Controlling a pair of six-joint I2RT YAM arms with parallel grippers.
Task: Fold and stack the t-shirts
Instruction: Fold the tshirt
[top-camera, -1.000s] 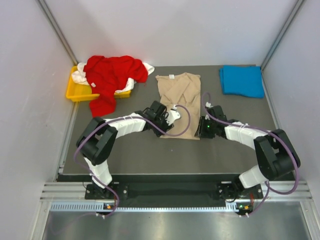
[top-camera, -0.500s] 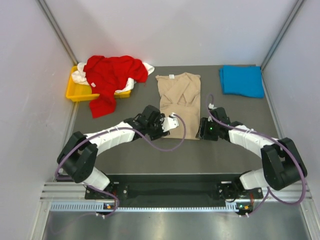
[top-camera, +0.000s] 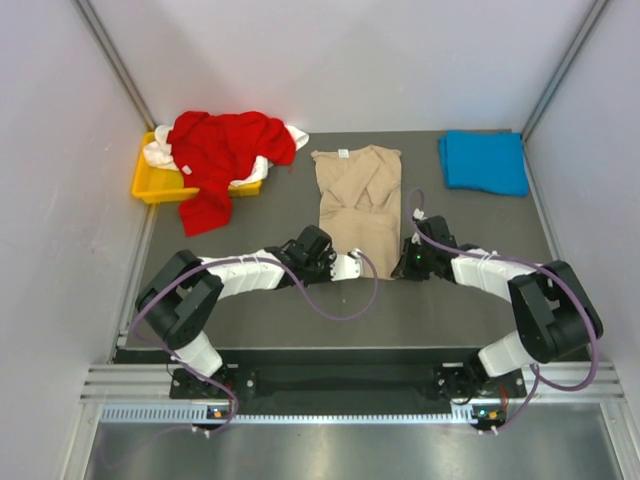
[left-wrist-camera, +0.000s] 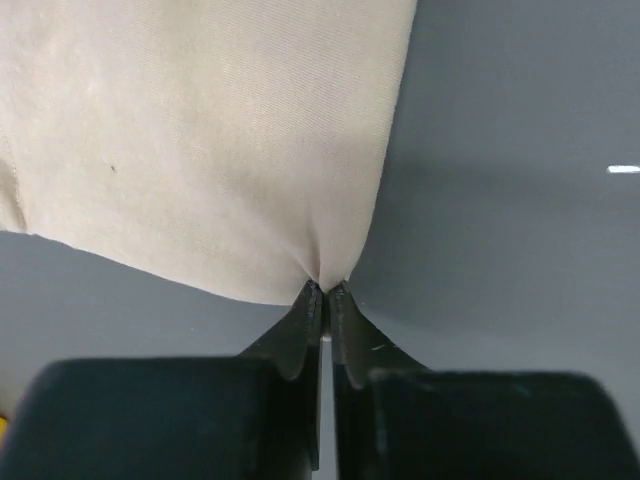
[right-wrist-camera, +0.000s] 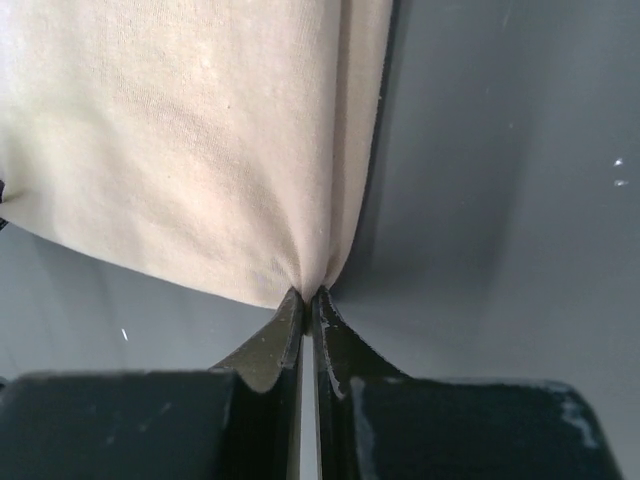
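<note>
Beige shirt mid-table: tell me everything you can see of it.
The beige t-shirt is soft, thin-looking cloth lying flat on the dark table, collar at the far end with a small tag, sleeves folded in over the chest. Its near hem is pinched at both corners: the left gripper and the right gripper each have jaws shut on one, puckering the cloth. No other shirt touches it.

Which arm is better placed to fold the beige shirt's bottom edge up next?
Neither alone: left gripper and right gripper each pinch one end of the beige shirt's near hem, so probably both together.
</note>
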